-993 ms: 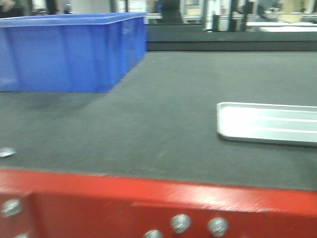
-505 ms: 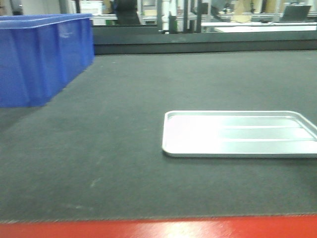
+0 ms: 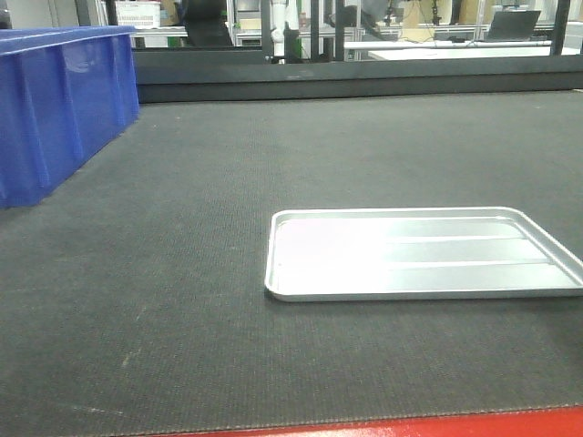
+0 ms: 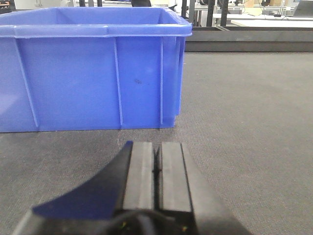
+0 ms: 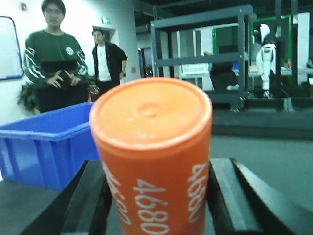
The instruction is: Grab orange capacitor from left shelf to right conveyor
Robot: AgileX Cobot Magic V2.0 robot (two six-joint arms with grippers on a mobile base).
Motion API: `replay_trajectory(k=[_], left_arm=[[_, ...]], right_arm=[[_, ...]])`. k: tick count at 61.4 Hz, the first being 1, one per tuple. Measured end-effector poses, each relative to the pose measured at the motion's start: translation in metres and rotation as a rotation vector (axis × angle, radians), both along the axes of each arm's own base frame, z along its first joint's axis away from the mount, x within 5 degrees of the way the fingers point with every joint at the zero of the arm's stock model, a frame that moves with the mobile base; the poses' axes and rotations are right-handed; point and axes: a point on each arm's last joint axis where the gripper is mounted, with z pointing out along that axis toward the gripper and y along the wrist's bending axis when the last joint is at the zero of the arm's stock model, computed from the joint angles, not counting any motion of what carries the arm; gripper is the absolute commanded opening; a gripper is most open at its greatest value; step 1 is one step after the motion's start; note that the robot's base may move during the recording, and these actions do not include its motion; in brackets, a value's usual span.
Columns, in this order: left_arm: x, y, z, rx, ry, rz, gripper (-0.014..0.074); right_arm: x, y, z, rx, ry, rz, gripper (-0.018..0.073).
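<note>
While the capacitor is clamped in the right gripper, treat it as a rigid, smooth-sided can: the two black jaws stand on opposite sides of its body, pressed to the curved wall, with the flat end cap clear above them and the white "4680" print running down the side. It does not appear in the front view, so its position over the conveyor cannot be fixed; the wrist view shows grey belt, a blue bin, two people and lab equipment behind it. The glossy sleeve is likely slippery, and the weight is probably moderate for the size. Hold should therefore be taken across the diameter at mid-body, not near either end, where the can could pivot out. The shell looks stiff enough to accept firm pressure without denting. Being round, the part will roll if laid on its side; set it down on a flat end, on bare belt, clear of the tray. The left gripper is empty, its jaws pressed together, low over the belt just in front of the bin. Placement on the conveyor is not yet done.
</note>
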Motion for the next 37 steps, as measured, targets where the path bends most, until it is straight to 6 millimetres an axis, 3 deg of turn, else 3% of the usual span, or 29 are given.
replay_trajectory(k=[23,37], left_arm=[[0.000,0.000,0.000,0.000,0.000,0.000,-0.0125],[0.000,0.000,0.000,0.000,0.000,0.000,-0.0125]], right_arm=[[-0.008,0.004,0.012,0.046,-0.140,0.079,0.0050],[0.002,0.009,0.009,0.034,-0.069,0.078,0.0050]])
